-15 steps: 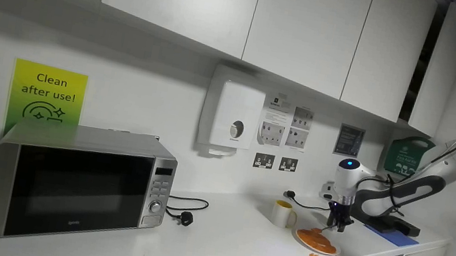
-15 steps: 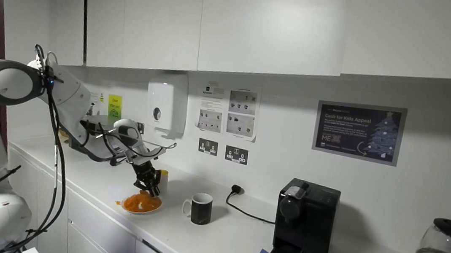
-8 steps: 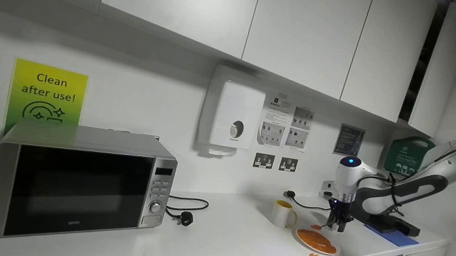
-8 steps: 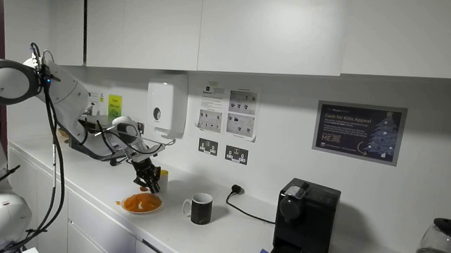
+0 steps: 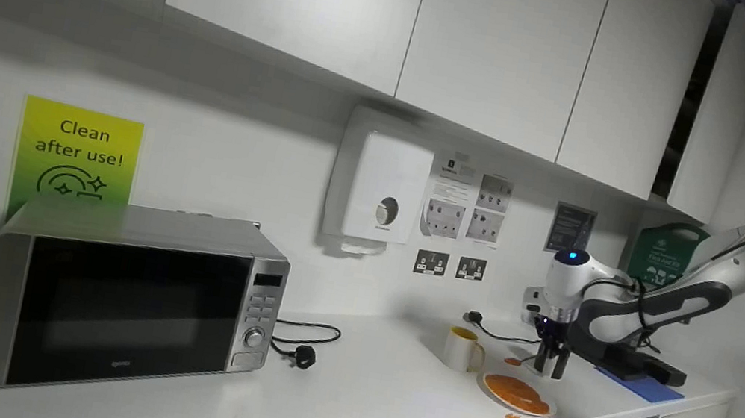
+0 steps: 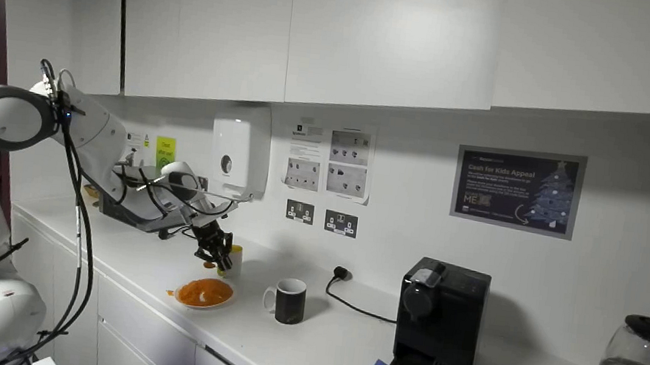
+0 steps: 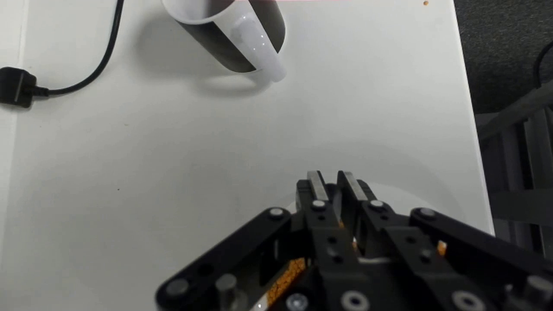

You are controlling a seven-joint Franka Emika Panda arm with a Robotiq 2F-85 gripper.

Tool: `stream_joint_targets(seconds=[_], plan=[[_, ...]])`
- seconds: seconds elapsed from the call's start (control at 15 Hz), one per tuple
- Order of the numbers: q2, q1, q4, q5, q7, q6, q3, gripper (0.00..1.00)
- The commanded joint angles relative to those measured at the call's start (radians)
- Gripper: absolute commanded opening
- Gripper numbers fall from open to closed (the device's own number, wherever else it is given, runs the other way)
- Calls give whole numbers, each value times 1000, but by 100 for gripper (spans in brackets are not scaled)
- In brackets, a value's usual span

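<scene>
spoon (image 5: 524, 359) juts sideways from the claw (image 5: 548, 373) gripping it.

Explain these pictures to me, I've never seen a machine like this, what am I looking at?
It's a white robot arm ending in a two-fingered gripper. Two pictures view it from outside; the third, taken from its wrist, looks down past the gripper. On the counter are a plate of orange grains, a black-and-white mug, a yellow-lined mug, a microwave and a coffee machine. The gripper is closed on what looks like a spoon, its end carrying orange grains.
</scene>
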Motion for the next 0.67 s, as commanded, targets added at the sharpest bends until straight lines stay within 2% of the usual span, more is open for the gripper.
stream_joint_targets(seconds=[0.0, 0.6], plan=[[-18, 13, 44, 31, -41, -75, 10, 3], [20, 35, 171, 76, -43, -209, 35, 3]])
